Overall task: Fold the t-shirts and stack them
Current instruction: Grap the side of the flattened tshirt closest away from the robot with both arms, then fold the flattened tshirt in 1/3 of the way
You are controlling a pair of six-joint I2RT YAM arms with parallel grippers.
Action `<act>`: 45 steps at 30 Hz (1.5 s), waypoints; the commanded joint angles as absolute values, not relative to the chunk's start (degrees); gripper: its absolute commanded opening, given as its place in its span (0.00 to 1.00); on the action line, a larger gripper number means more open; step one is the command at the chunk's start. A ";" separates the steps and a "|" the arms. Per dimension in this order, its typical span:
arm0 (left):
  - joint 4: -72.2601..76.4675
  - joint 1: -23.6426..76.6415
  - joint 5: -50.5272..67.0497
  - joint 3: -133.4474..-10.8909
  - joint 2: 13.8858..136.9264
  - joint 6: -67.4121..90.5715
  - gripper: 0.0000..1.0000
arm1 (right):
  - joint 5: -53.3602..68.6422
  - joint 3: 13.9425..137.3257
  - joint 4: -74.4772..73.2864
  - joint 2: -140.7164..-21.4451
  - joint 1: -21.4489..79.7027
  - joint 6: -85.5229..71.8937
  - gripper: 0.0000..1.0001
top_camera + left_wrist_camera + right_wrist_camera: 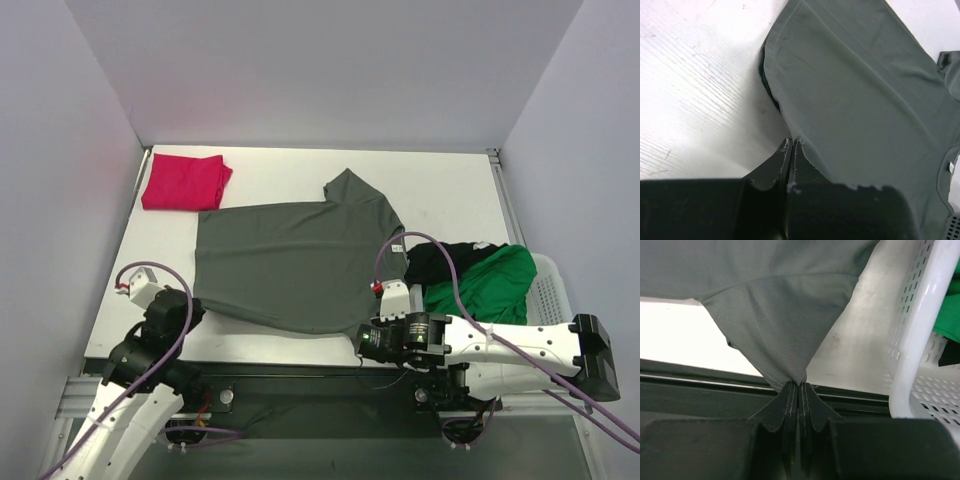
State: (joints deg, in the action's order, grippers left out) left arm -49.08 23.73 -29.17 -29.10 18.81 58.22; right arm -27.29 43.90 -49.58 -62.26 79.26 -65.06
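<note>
The dark grey-green t-shirt (290, 260) lies spread on the white table (450, 200), one sleeve pointing to the back. My left gripper (192, 300) is shut on its near left corner (805, 100). My right gripper (366, 335) is shut on its near right corner (785, 325) and lifts that corner into a peak at the table's near edge. The magenta-red t-shirt (184, 182) lies folded at the far left. The black t-shirt (445, 260) and the bright green t-shirt (490, 285) are bunched in the white basket (552, 290) at the right.
The basket's perforated white wall (920, 340) stands close to the right of my right gripper. Grey walls enclose the table at the left, back and right. The black rail (300, 375) runs along the near edge.
</note>
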 commanded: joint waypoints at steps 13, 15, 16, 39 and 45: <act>-44.84 25.75 -30.78 -28.49 20.83 57.75 0.00 | -35.33 48.42 -54.76 -62.49 76.65 -64.52 0.00; -38.95 25.75 -29.53 -25.33 21.00 56.34 0.00 | -35.68 49.56 -54.06 -64.07 73.76 -62.15 0.00; -37.89 25.75 -29.36 -24.79 21.35 56.34 0.00 | -36.12 50.01 -53.62 -64.59 72.87 -61.36 0.00; -16.36 9.41 -18.65 -24.08 39.27 45.44 0.00 | -29.62 67.14 -37.44 -82.17 47.64 -33.76 0.00; -11.08 4.85 -15.83 -24.17 45.07 43.60 0.00 | -28.04 74.69 -37.09 -89.02 41.67 -28.92 0.00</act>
State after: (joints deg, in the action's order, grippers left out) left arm -17.76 7.14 -19.40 -24.12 43.05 45.87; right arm -28.16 70.46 -36.62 -86.91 44.05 -32.80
